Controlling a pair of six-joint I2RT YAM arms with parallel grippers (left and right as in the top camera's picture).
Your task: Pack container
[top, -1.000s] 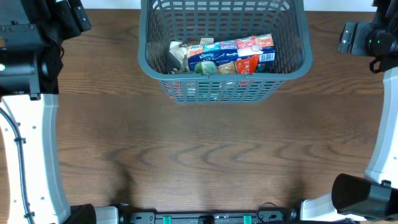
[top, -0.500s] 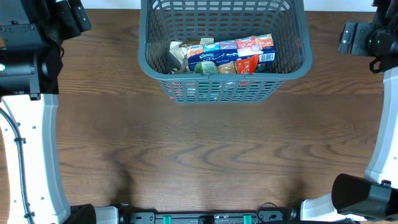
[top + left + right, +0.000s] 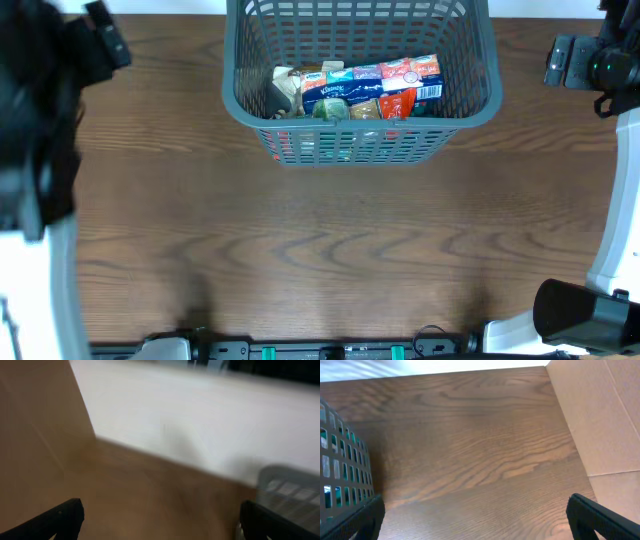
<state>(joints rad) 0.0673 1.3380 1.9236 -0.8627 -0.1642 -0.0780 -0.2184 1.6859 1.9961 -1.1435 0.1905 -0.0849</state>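
Note:
The container (image 3: 470, 100), a large grey-blue slotted basket, stands at the table's far middle and holds several grocery packets (image 3: 360, 88), among them a blue tissue pack and red-and-white packets. Its wall also shows at the left edge of the right wrist view (image 3: 340, 465) and, blurred, at the right of the left wrist view (image 3: 290, 482). My left gripper (image 3: 160, 522) is open and empty over bare wood at the table's far left. My right gripper (image 3: 475, 520) is open and empty over bare wood to the right of the container.
The brown wooden table (image 3: 330, 250) stretches in front of the container. The left arm's dark body (image 3: 40, 130) hangs over the table's left side, the right arm's (image 3: 600, 65) over the far right. A tan board (image 3: 600, 415) borders the table on the right.
The left arm has swung, its dark body now blurred and spread further down the table's left side. The right arm and the container have not moved.

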